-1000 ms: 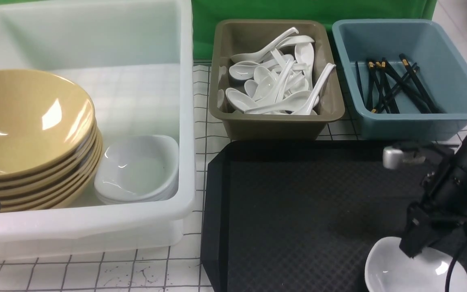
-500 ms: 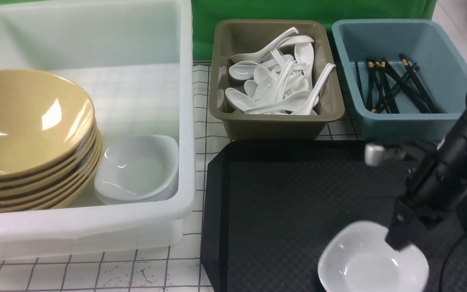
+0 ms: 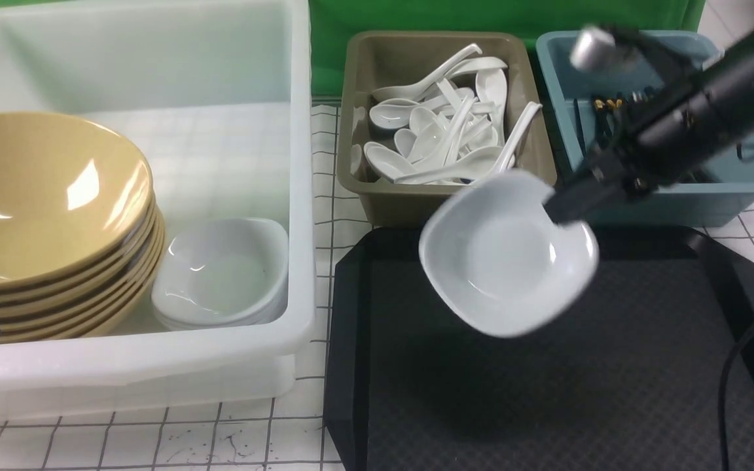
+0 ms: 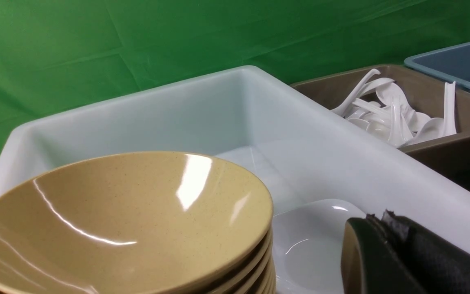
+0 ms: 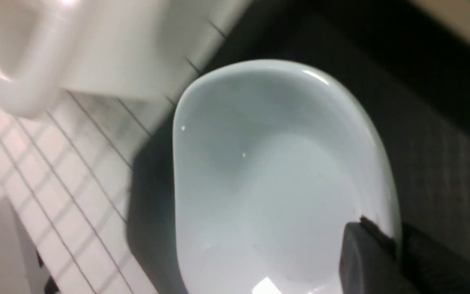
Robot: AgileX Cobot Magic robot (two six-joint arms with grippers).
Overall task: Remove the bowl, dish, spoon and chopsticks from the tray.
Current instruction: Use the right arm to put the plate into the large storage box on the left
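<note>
Aloft: the dish (image 3: 508, 252) was held in the air above the far part of the tray (image 3: 482, 405), clear of its surface, and was tipped so that its hollow faced the near side.
Right pincer: the right pincer (image 3: 557, 209) was closed on the dish's far-right rim. In the right wrist view one dark finger (image 5: 365, 253) was seen lying over the inside of that rim.
Left pincer: the left pincer (image 4: 375, 222) was seen shut on nothing, high at the near left beside the white tub (image 3: 302, 196).
Goal, as judged: the stack of small white dishes (image 3: 223, 271) inside the tub, just beside the stacked yellow bowls (image 3: 43, 196).
Deciding relation: that stack lay to the left of the held dish and somewhat nearer. The tub's right wall stood between the two, so the wall was judged to need crossing from above.
Long axis: none was marked, since the outline was a rounded square. Turning was judged to matter little, and levelling to matter more.
Nearer arm: the right arm, by which the dish was carried. The left arm was judged not to be needed.
Risk: the glossy dish was gripped at one edge only, so a swing, a slip or a knock on the tub wall was judged possible.
</note>
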